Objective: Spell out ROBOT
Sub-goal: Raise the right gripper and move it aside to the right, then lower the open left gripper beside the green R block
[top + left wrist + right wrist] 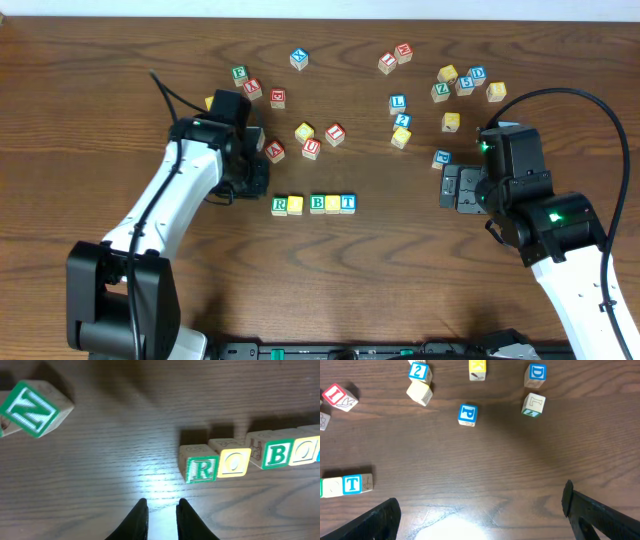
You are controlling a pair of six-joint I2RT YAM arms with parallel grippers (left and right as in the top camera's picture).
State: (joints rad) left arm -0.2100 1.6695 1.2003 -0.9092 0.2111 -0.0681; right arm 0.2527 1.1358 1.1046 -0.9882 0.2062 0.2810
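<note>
Top cam shows the whole table point(100, 60), both arms & all the loose cubes point(465, 85) at the back. The wrist cams can't show that. The left arm point(180, 185) is bent in just left of the row. The right arm point(560, 225) stands well apart on the other side.

Left wrist cam shows the left gripper point(161, 507): fingers point(141, 520) close together w/ a thin gap, nothing btwn them, low over bare wood just left of R. Top cam hides those fingers. The right gripper point(480, 505) shows in the right wrist cam, fingers spread wide, holding nothing.

The ROBOT row point(314, 204) lies near the middle of the table, btwn the arms. Its long way runs left to right. It reads R point(201, 469), O point(233, 463), B point(275, 455), O point(302, 451), T point(352, 484), letters upright toward the robot. T is cut off in the left cam.

Left cam also shows a tilted N cube point(32, 410) well apart. Right cam shows a P cube point(467, 414).
</note>
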